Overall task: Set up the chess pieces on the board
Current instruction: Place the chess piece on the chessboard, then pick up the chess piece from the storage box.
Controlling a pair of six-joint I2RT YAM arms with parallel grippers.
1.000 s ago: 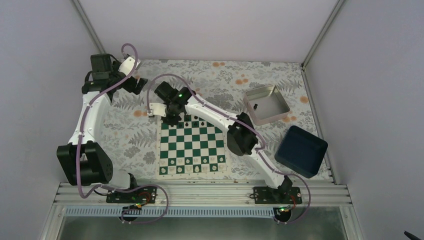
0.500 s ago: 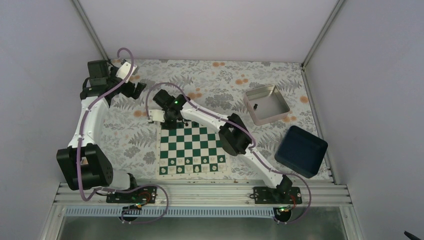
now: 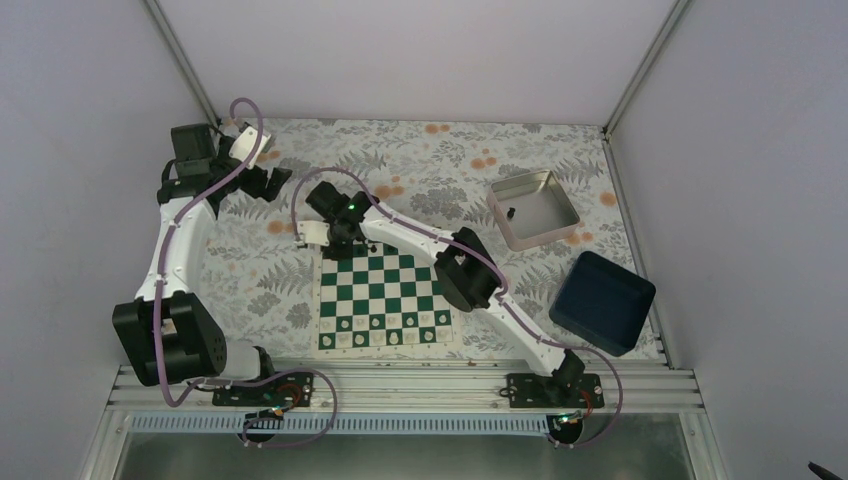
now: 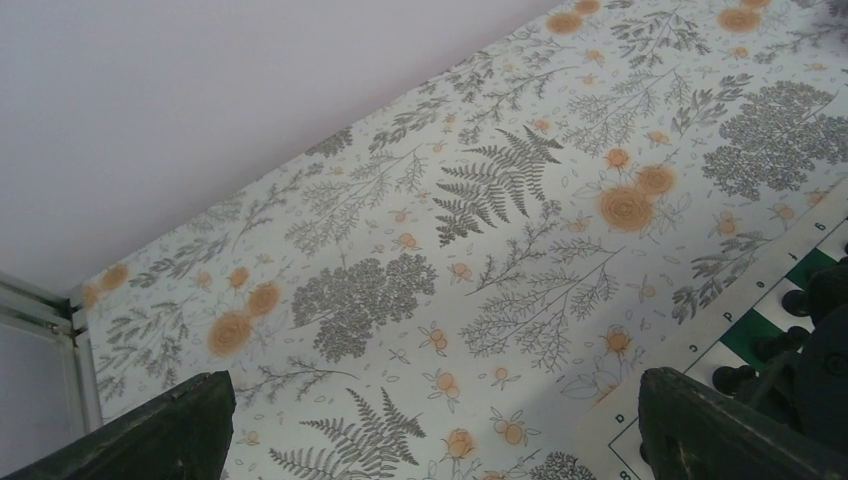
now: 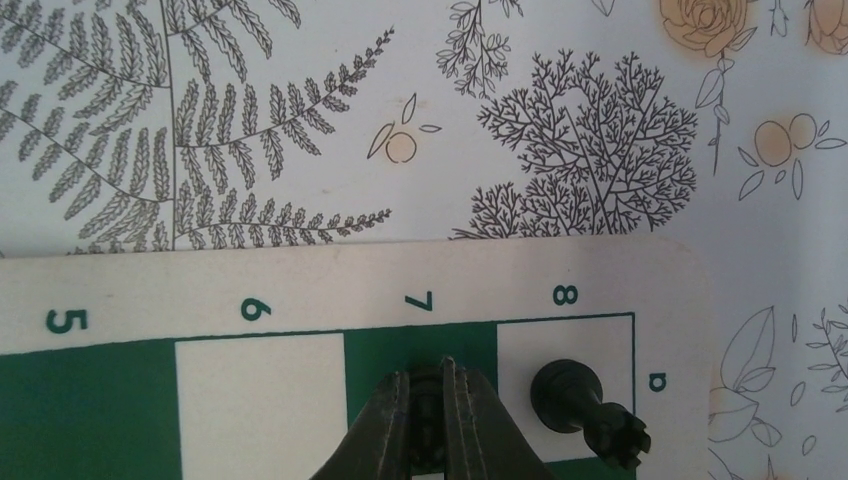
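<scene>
Pinching: the right claw (image 5: 430, 378) has its fingers pressed almost together on a small black chess piece (image 5: 428, 420); I cannot tell what kind it is.
Under the right claw: a green square beside the printed 7, in the edge row of the chessboard (image 5: 300, 280).
Just right of the right claw: a black rook (image 5: 585, 405) on the white corner square by the printed 8, apart from the fingers.
Left claw (image 4: 430, 400): fingers spread wide, hanging over the flowered counter (image 4: 400, 250).
Right of the left claw: a corner of the chessboard with a few black pieces (image 4: 735, 378), partly hidden behind the right arm.
White pieces (image 3: 385, 330): two rows on the board's side nearest the arm bases, well apart from the right claw.
Silvery tin (image 3: 546, 239): off the board, well to the right of the right claw, with one dark piece (image 3: 511, 213) inside.
Dark blue box (image 3: 602, 300): on the counter near the tin, further from both claws.
</scene>
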